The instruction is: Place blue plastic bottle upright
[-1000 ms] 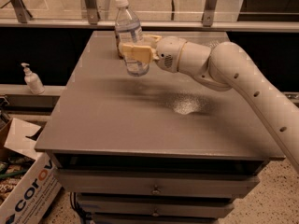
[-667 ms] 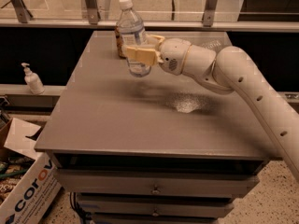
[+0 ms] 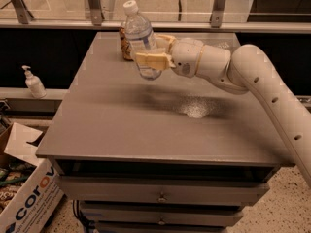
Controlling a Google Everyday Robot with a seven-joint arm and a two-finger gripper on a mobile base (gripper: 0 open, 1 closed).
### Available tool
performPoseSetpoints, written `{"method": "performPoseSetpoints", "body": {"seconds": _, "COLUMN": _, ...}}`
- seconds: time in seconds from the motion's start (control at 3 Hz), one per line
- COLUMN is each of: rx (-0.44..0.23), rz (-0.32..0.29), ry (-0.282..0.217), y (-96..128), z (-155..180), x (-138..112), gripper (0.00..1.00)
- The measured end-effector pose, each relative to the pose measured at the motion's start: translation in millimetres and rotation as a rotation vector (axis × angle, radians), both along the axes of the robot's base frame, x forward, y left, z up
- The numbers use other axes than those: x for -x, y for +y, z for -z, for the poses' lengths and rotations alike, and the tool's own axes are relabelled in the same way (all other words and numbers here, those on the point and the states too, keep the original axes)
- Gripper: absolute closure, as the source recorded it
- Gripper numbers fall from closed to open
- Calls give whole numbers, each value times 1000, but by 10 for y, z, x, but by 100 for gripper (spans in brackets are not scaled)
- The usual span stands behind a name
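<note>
The blue plastic bottle (image 3: 140, 35) is clear with a white cap and a pale label. It stands nearly upright, tilted slightly, and is held above the grey table (image 3: 116, 125) near its back left. My gripper (image 3: 154, 52) reaches in from the right on a white arm. Its tan fingers (image 3: 151, 59) are shut on the lower half of the bottle. The bottle's base hangs a little above the table top. A brown can (image 3: 126, 46) stands just behind the bottle, mostly hidden by it.
A small white pump bottle (image 3: 33, 82) stands on a ledge to the left of the table. A cardboard box (image 3: 29, 193) sits on the floor at lower left. Drawers run below the table front. A railing crosses behind the table.
The gripper has carried the bottle a little to the right and forward, keeping it close to upright. The grip has not changed.
</note>
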State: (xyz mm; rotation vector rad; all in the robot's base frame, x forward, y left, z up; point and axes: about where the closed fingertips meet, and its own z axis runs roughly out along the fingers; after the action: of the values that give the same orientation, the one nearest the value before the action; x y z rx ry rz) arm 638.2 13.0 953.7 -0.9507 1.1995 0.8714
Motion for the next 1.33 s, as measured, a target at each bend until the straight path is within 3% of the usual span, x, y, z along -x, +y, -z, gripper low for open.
{"method": "performPoseSetpoints", "body": {"seconds": 0.33, "rx": 48, "rz": -13, "ry": -27, "y": -47, "z": 50, "x": 28, "gripper": 100}}
{"method": "performPoseSetpoints", "body": {"seconds": 0.67, "rx": 69, "rz": -18, "ry": -21, "y": -67, "z": 189, "x": 57, "gripper": 100}}
{"method": "performPoseSetpoints", "body": {"seconds": 1.33, "rx": 71, "rz": -28, "ry": 37, "y": -66, "z": 459, "x": 114, "gripper": 100}}
